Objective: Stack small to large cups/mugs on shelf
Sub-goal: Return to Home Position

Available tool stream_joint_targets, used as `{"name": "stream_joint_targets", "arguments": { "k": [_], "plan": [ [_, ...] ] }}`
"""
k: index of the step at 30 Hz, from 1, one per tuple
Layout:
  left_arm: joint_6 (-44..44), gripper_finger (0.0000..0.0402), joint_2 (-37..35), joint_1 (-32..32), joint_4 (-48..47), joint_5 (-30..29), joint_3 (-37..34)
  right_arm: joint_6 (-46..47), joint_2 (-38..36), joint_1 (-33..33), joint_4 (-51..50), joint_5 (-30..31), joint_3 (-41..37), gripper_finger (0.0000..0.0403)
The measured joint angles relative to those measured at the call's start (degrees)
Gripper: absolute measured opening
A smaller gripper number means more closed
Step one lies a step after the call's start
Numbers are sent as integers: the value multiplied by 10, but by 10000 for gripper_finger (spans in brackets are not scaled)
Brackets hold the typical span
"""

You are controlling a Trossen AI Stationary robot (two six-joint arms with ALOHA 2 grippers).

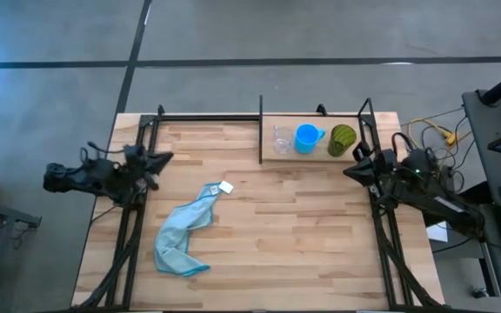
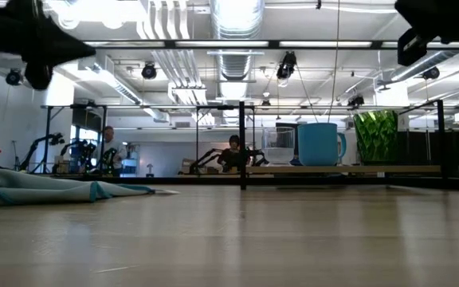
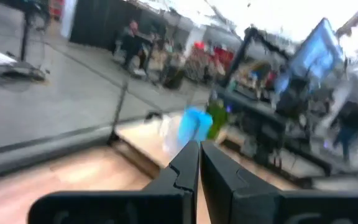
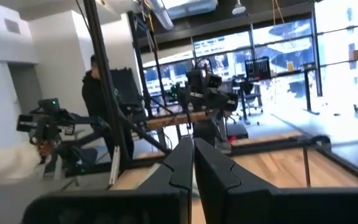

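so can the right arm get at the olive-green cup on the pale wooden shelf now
Probably yes: the right gripper, shut, sits just off the end of the pale wooden shelf where the olive-green cup stands, nothing between them.

High view looks straight down on table (image 1: 259, 217); low, level across it; wrists, past my fingers (image 3: 182, 167). High and low share shelf (image 1: 290, 157).

You're in an open robotics lab: bare ducts (image 2: 236, 20) and strip lights (image 2: 293, 44) run under the ceiling, another arm rig (image 4: 207, 84) stands beyond your table (image 1: 303, 226), a person (image 2: 233, 146) sits farther back, and the floor (image 1: 233, 30) is plain concrete.
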Motion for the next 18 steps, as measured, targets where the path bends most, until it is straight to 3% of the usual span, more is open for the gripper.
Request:
{"name": "stream_joint_targets", "arguments": {
  "k": [5,10,14,18],
  "plan": [
    [3,1,-3,0,77,7,-66,8,0,0,12,0,-42,9],
    [15,1,-3,0,170,7,-121,41,0,0,181,1,-116,9],
    [50,1,-3,0,245,7,-142,68,2,8,201,0,-119,9],
    [65,1,-3,0,259,5,-139,83,0,39,219,-1,-119,9]
  ]
}}
